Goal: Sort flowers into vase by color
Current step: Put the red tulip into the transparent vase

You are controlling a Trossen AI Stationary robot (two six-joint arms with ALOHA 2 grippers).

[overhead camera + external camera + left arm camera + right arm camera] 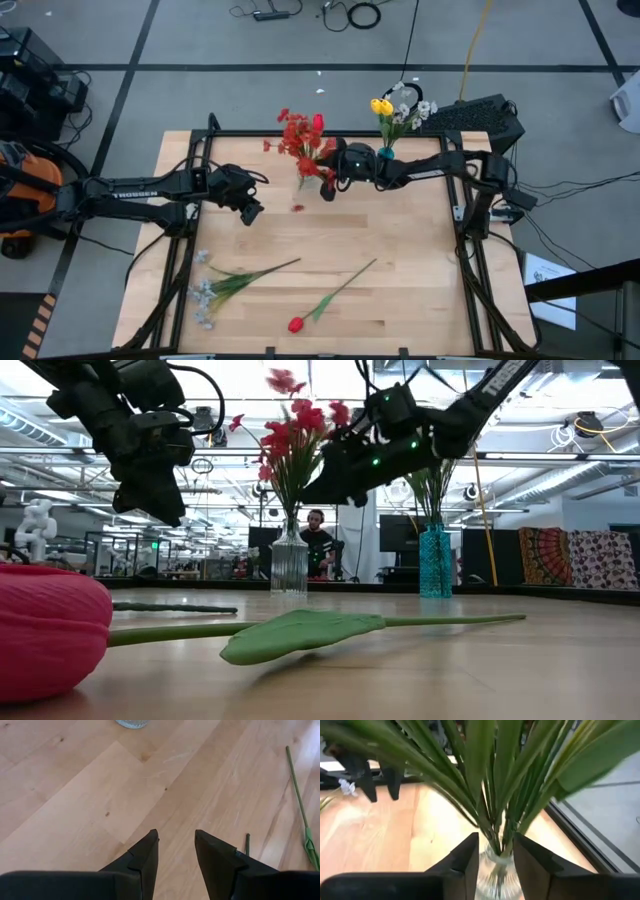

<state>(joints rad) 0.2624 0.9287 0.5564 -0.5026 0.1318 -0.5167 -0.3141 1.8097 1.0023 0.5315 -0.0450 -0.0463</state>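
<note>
A clear glass vase [289, 560] near the table's far edge holds the red flowers [300, 135]. To its right a teal vase [386, 153] holds yellow tulips and white sprays [400, 108]. A white-grey spray [225, 282] and a red tulip [296, 323] lie flat near the table's near edge. My right gripper [496, 845] is open, level beside the clear vase [495, 872], with the red flowers' green stems [492, 817] showing between its fingers. My left gripper [176, 840] hangs open over bare wood left of centre [250, 210]. My right gripper is open, level, with the red flowers' stems [495, 832] just above the vase mouth between its fingers. I cannot tell whether either finger touches them.
A small red bloom leans out over the wood in front of the clear vase. A dark frame [330, 133] rims the table. Free wood lies mid-table between the vases and the lying flowers. A person [318, 540] stands in the room beyond.
</note>
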